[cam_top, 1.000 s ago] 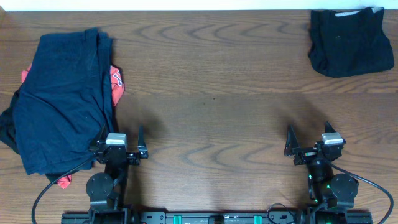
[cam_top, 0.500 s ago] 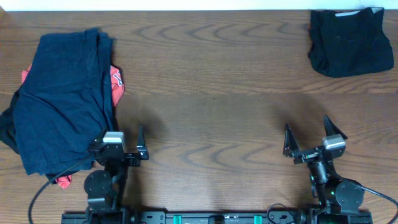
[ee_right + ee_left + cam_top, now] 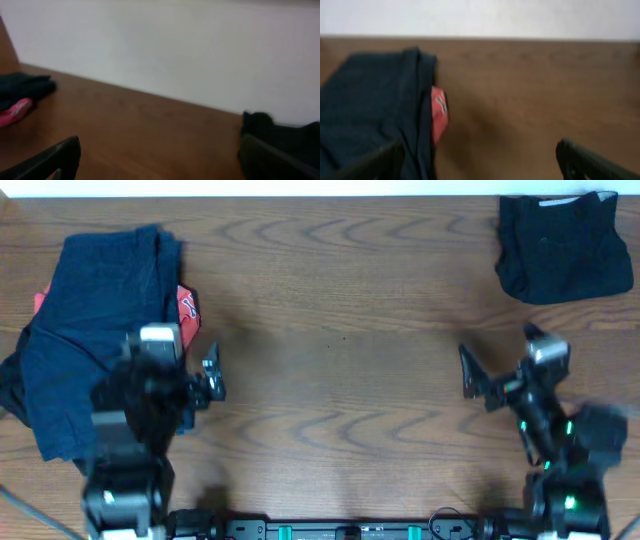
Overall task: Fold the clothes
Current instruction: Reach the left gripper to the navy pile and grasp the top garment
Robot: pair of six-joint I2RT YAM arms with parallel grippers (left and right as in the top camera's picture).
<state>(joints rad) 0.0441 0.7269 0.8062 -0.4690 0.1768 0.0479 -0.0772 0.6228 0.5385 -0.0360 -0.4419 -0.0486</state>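
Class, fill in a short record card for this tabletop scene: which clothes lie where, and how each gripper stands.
left side: navy garment on top, red-orange garment peeking out at its right edge
far right corner: black garment, lying alone
left gripper: open, empty, by the navy garment's right edge
right gripper: open, empty, over bare table

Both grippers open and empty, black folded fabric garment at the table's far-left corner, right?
Wrong corner: the black folded fabric garment lies at the far-right corner, as the overhead view shows. The left gripper and right gripper are open and empty.
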